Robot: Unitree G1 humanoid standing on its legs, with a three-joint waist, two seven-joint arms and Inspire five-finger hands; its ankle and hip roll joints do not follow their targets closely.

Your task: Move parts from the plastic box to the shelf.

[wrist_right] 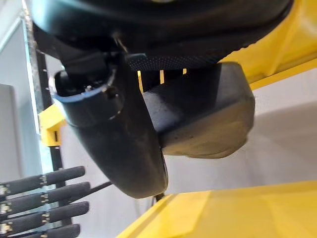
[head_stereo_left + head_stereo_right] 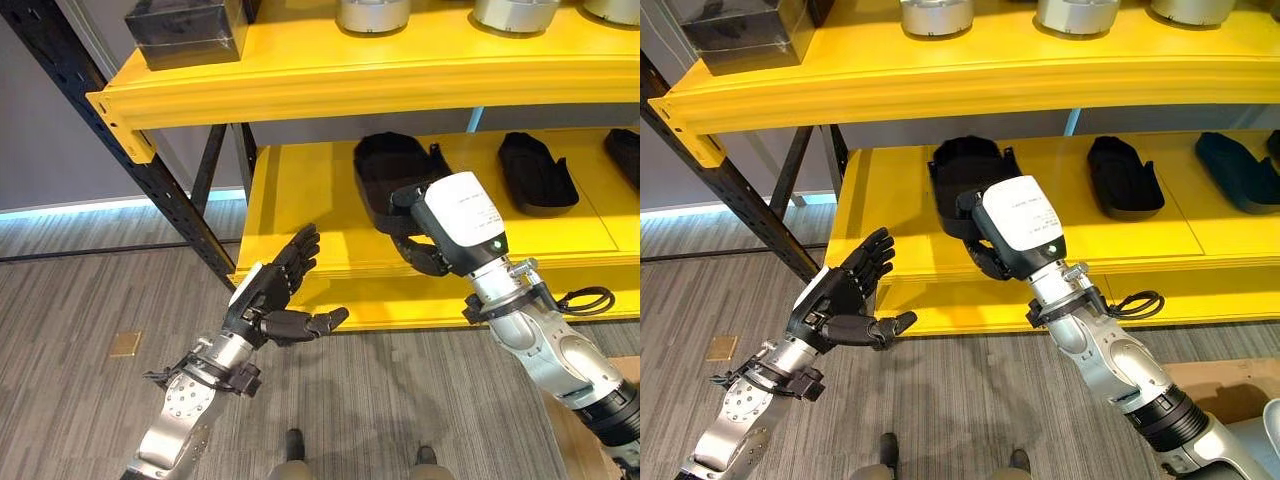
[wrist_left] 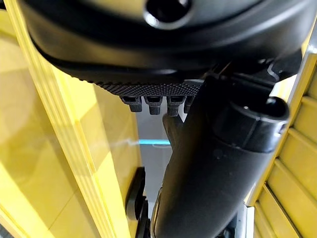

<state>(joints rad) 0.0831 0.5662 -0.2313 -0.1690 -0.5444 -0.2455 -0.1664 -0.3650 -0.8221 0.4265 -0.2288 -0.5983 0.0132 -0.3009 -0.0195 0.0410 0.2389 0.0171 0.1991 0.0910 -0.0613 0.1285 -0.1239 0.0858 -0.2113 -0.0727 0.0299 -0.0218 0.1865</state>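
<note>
Placement is the step you're in — in the left eye view your right hand (image 2: 432, 240) is curled round a black moulded part (image 2: 392, 178) just above the lower yellow shelf (image 2: 300, 200). In the right eye view your left hand (image 2: 845, 295) hovers in front of that shelf, fingers straight and holding nothing. Your right wrist view shows the part's (image 1: 203, 121) matte, rounded shell pinched against the thumb. Next, I judge, lower it flat — then loosen your fingers.
</note>
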